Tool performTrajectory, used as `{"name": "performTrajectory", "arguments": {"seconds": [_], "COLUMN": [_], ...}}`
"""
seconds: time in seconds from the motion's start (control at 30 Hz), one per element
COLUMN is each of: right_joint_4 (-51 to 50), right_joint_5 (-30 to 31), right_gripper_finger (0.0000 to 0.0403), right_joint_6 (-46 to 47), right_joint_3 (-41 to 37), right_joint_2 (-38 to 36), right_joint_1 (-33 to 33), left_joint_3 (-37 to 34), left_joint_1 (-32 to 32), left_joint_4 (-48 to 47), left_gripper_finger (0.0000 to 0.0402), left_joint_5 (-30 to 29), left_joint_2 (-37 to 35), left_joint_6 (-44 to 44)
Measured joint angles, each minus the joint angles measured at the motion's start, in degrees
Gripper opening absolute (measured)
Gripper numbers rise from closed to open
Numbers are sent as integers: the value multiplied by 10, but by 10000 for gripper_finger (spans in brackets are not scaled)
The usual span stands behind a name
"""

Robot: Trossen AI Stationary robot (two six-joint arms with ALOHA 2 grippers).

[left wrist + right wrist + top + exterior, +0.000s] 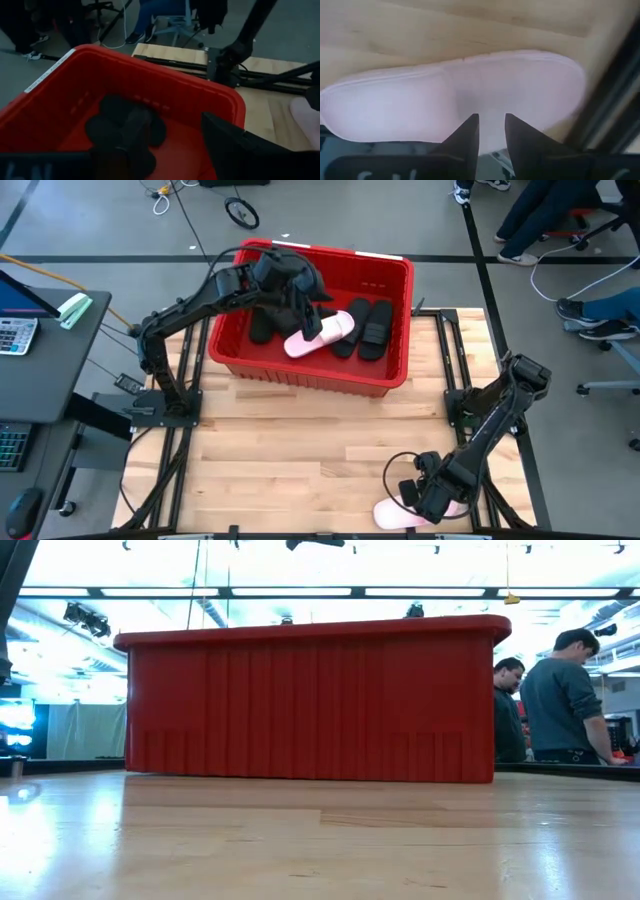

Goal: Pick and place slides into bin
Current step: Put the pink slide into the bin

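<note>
So the right gripper [491, 131] is sitting low at the near corner of the table [300, 460], right on the last pale pink slide [455, 97]. Its two dark fingers are pinched in with only a thin gap between them, over the slide's edge. Whether they're actually clamping the edge I honestly can't tell (my guess is it's getting a hold to lift it). That slide is lying flat on the wood, just beside the table's black frame rail [605, 95], which is probably why the arm is coming at it from the outboard side.

The left gripper [290, 285] is hanging over the red bin [395, 275] at the far side of the table, with several black slides [375, 325] and the other pink slide [320, 335] lying loosely piled below it. Its fingers are partly open; can't tell if they're holding anything.

A couple of people [558, 690] are standing around beyond the table, not involved.
</note>
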Motion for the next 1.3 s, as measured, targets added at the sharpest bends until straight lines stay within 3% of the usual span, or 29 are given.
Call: {"name": "performTrajectory", "arguments": {"seconds": [0.23,0.37,0.57,0.7,0.97,1.17,1.3], "right_joint_4": [187,220,224,190,27,-3,-8], "right_joint_5": [108,136,151,147,147,53,41], "right_gripper_finger": [98,98,98,98,98,98,98], "right_joint_6": [-32,-86,-282,-375,-358,-356,-356], "right_joint_3": [-63,-77,-60,-35,6,-11,-23], "right_joint_2": [0,0,0,0,-2,-2,-2], "right_joint_1": [-8,-42,-108,-126,-117,-109,-109], "left_joint_3": [0,0,0,0,0,0,0], "left_joint_1": [-1,0,0,0,0,0,-1], "left_joint_4": [-1,-1,-1,-2,-16,-36,-43], "left_gripper_finger": [177,180,177,178,176,176,178], "left_joint_5": [0,0,0,-1,-1,-1,-1], "left_joint_2": [0,0,0,0,0,0,0], "left_joint_6": [8,8,8,8,8,8,8]}}
